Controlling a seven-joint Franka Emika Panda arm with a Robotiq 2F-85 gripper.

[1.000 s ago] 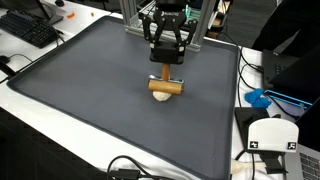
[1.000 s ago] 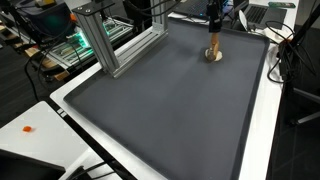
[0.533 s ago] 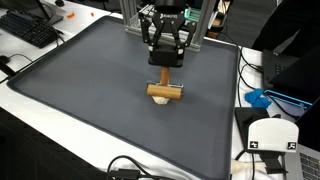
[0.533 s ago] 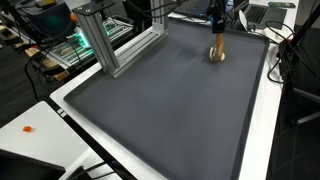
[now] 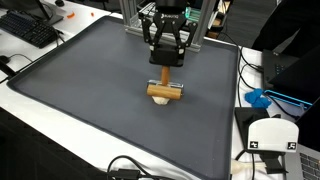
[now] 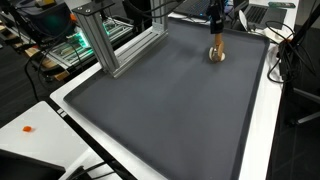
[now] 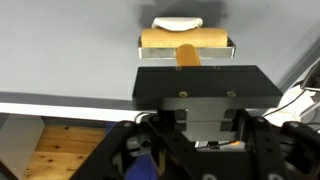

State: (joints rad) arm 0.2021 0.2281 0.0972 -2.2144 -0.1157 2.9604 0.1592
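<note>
A small wooden roller [image 5: 166, 91] with a short wooden handle stands on the dark grey mat [image 5: 80, 80], with something white [image 5: 160, 99] just under its near side. My gripper [image 5: 165, 61] points down and is shut on the top of the handle. In an exterior view the roller [image 6: 216, 52] stands at the mat's far right, under the gripper [image 6: 214, 22]. In the wrist view the roller [image 7: 185, 40] lies crosswise with metal end brackets. Its handle [image 7: 186, 57] runs into the black gripper body [image 7: 200, 95], which hides the fingertips.
An aluminium frame [image 6: 100, 40] stands at the mat's edge behind the arm. A keyboard [image 5: 30, 30] lies on the white table beside the mat. A blue object [image 5: 258, 98], a white device [image 5: 272, 135] and cables lie along the mat's other side.
The gripper and the roller have shifted very slightly. The grip on the handle is the same.
</note>
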